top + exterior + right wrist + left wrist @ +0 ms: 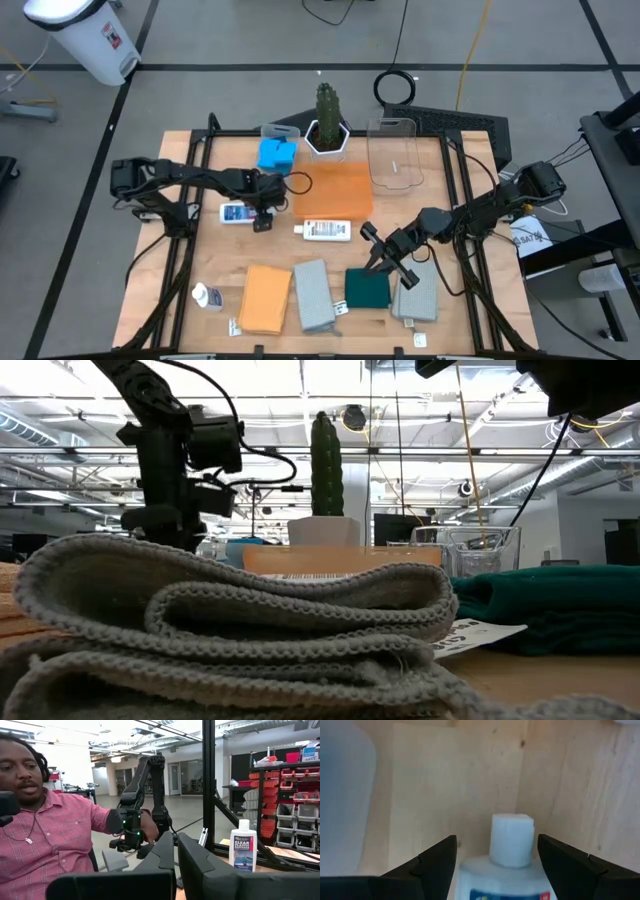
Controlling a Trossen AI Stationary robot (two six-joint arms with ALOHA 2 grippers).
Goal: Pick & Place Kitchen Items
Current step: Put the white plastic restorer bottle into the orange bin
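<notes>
- White bottle is lying flat on the table, sitting between the spread fingers of the left gripper, cap pointing away from the wrist; fingers are not touching it.
- Right gripper is hovering over the dark green cloth, fingers nearly closed, holding nothing.

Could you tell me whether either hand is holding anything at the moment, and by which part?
Nothing is held. The left hand is open astride the white bottle; the right hand is shut and empty.
</notes>
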